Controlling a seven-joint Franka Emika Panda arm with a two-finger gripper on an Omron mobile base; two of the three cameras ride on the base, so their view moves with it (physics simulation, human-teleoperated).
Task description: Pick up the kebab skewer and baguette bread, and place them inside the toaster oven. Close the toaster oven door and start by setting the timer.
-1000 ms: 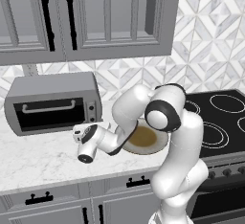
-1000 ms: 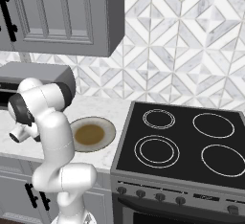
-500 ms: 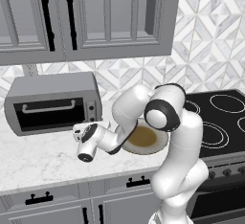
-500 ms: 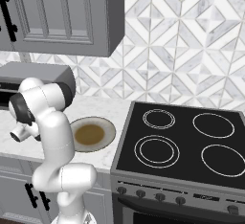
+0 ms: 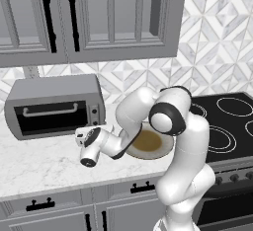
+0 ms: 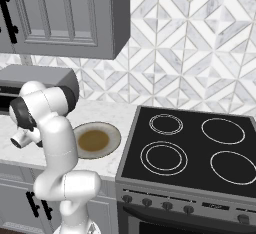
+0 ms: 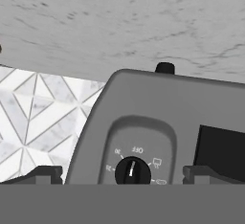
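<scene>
Oven (image 5: pixel 54 104) sat at the back left of the counter (image 5: pixel 44 163) in the left base view, its door (image 5: pixel 49 116) shut. The gripper (image 5: pixel 79 140) hung just in front of the knob panel at the oven's right end, so the step in hand looked like setting the timer. A round plate (image 5: pixel 160 146) lay behind the forearm, near the stove (image 5: pixel 232 121); neither skewer nor bread was to be seen.

From the right base view the oven (image 6: pixel 55 78) stood behind the arm, the plate (image 6: pixel 111 139) beside the stove (image 6: pixel 200 148), nothing crowding the hand.

The upside-down hand view showed a knob (image 7: pixel 132 171) between the two widely parted fingertips (image 7: pixel 43 173), its pointer close to OFF. Doing it well would probably mean advancing straight, centring the knob, closing firmly, then twisting. Nothing barred the way.
</scene>
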